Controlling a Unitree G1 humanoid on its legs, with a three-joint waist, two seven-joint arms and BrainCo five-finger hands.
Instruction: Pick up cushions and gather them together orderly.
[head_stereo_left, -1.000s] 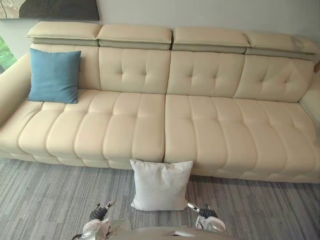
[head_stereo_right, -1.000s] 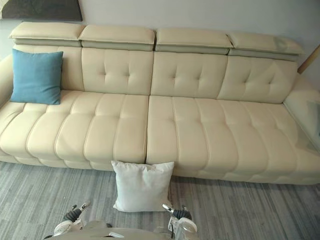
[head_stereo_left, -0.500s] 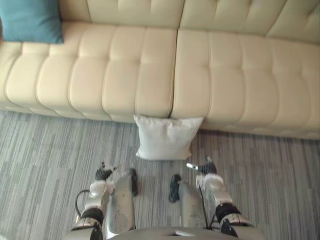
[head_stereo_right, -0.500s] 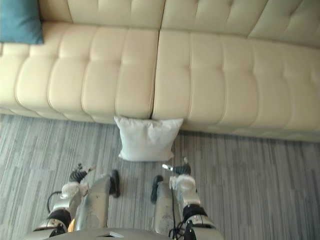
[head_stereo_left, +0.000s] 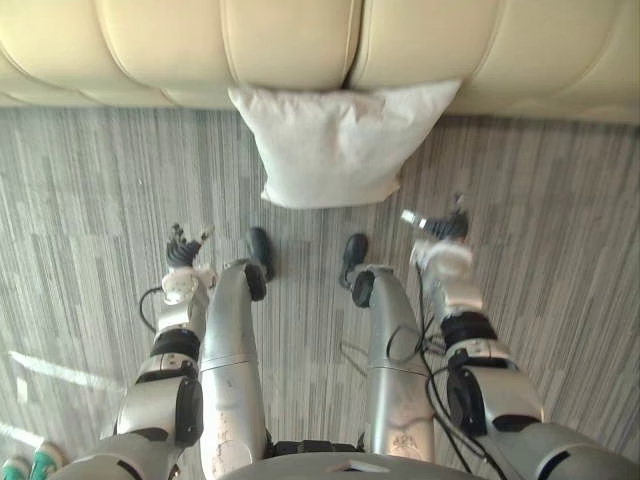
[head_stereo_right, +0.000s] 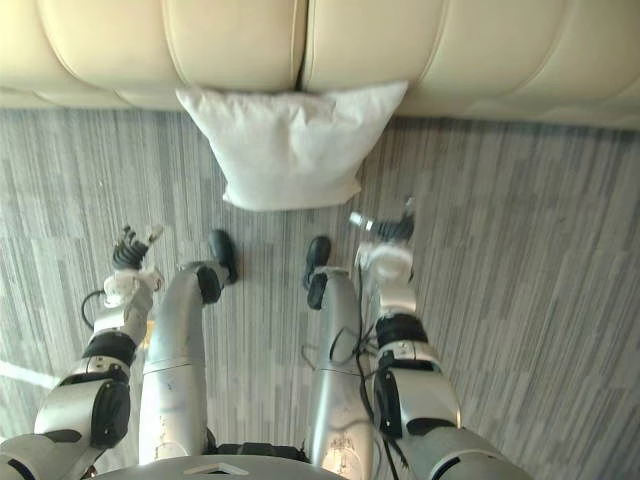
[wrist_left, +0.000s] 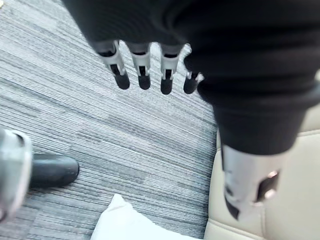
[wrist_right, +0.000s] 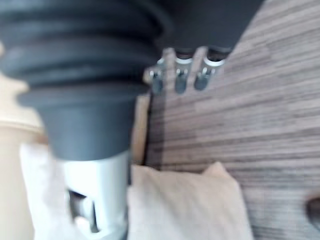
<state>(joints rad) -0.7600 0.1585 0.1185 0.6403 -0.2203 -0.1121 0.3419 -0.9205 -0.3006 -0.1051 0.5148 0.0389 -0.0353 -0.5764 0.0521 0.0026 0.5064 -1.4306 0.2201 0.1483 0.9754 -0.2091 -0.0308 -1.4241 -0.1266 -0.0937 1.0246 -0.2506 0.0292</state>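
A cream leather sofa (head_stereo_left: 290, 45) runs across the far edge of the scene. Its seat front is padded in fat vertical channels, with a dark seam (head_stereo_left: 350, 70) where two sections meet. Its base comes down onto the floor (head_stereo_left: 90, 200), which has a grey striped covering that looks like carpet, the narrow bands laid in blocks of lighter and darker tone. A pale streak of light (head_stereo_left: 55, 368) slants across the floor at the near left.
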